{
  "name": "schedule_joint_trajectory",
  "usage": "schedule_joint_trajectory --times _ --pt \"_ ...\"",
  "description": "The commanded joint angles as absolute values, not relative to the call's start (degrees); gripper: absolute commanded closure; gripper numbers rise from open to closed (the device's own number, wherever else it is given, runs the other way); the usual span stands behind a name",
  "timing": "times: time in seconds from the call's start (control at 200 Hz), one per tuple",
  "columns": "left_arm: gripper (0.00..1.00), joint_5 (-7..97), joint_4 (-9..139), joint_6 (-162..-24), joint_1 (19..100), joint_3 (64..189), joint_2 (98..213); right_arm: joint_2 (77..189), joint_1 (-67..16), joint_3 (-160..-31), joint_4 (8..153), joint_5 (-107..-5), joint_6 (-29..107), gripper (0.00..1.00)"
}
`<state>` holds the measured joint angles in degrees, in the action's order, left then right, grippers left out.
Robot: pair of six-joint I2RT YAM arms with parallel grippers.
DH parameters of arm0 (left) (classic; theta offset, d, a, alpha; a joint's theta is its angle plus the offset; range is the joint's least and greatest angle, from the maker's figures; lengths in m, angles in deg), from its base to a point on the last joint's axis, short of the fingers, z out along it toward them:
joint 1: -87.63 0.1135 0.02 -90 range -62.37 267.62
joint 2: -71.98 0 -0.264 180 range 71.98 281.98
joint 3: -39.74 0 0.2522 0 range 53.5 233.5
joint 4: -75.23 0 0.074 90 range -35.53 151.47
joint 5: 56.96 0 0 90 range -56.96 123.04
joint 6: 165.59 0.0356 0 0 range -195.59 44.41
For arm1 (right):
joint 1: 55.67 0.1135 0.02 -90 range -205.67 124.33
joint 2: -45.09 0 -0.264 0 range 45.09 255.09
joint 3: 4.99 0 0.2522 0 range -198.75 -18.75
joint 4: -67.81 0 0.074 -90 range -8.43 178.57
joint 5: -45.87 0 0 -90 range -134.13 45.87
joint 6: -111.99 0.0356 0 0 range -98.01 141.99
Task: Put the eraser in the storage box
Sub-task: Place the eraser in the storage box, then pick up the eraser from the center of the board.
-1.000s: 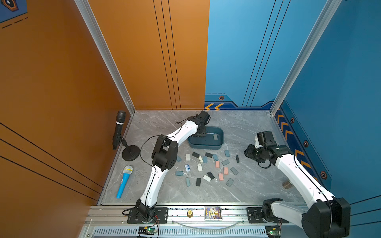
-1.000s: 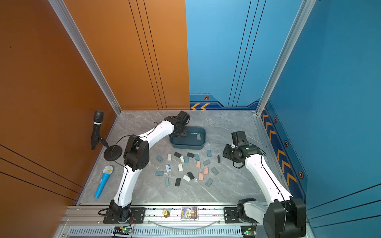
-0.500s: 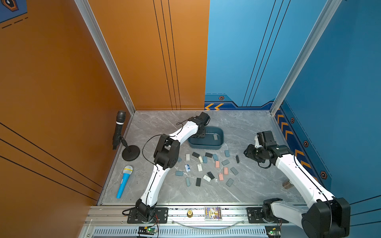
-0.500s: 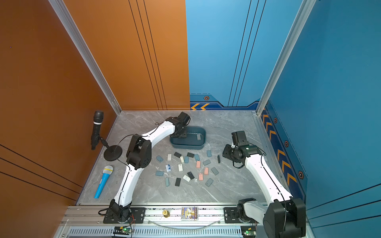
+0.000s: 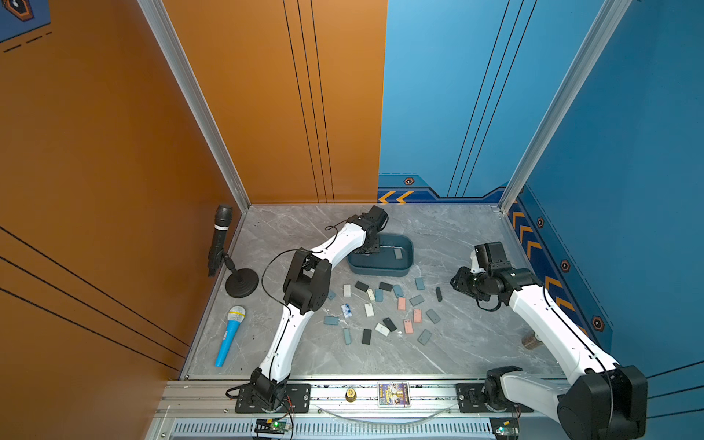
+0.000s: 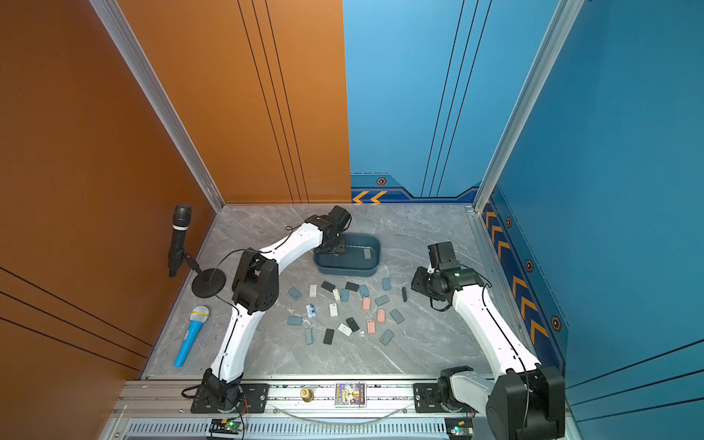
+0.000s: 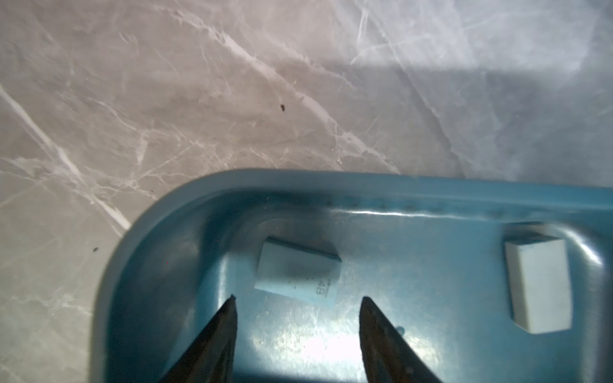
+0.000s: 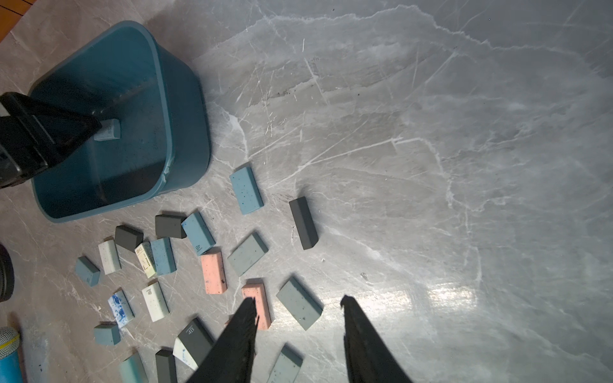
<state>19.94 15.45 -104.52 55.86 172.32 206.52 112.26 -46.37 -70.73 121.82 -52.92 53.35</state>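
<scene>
The storage box (image 5: 404, 271) (image 6: 365, 271) is a dark teal tub on the marble table. My left gripper (image 7: 298, 298) (image 5: 367, 249) hangs open inside its left end. A light blue eraser (image 7: 297, 268) lies loose on the box floor just beyond the fingertips. A grey eraser (image 7: 539, 285) (image 5: 398, 253) rests at the box's other end. My right gripper (image 8: 297, 300) (image 5: 457, 284) hovers open to the right of the scattered erasers (image 5: 381, 304), holding nothing. A black eraser (image 8: 303, 222) (image 5: 439, 294) lies closest to it.
Several loose erasers in blue, grey, black, pink and white are spread in front of the box. A black microphone on a stand (image 5: 221, 244) and a blue toy microphone (image 5: 228, 335) are at the left edge. A small brown object (image 5: 530, 340) sits far right.
The left gripper stays inside the box and its jaws have spread wider. The right arm has not moved.
</scene>
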Motion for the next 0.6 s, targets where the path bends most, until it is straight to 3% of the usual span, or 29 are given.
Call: schedule_joint_trajectory --times 0.0,0.35,0.591 --pt "0.41 20.3 14.5 -103.3 55.1 171.6 198.7 114.1 -46.7 -70.8 122.0 -52.1 52.2 0.55" --pt "0.44 26.5 14.5 -97.4 54.4 164.4 183.6 120.1 -43.4 -70.9 121.4 -51.8 52.5 0.55" --pt "0.46 30.5 14.5 -91.9 56.6 152.2 169.8 124.7 -41.0 -71.6 121.7 -50.7 51.9 0.55"
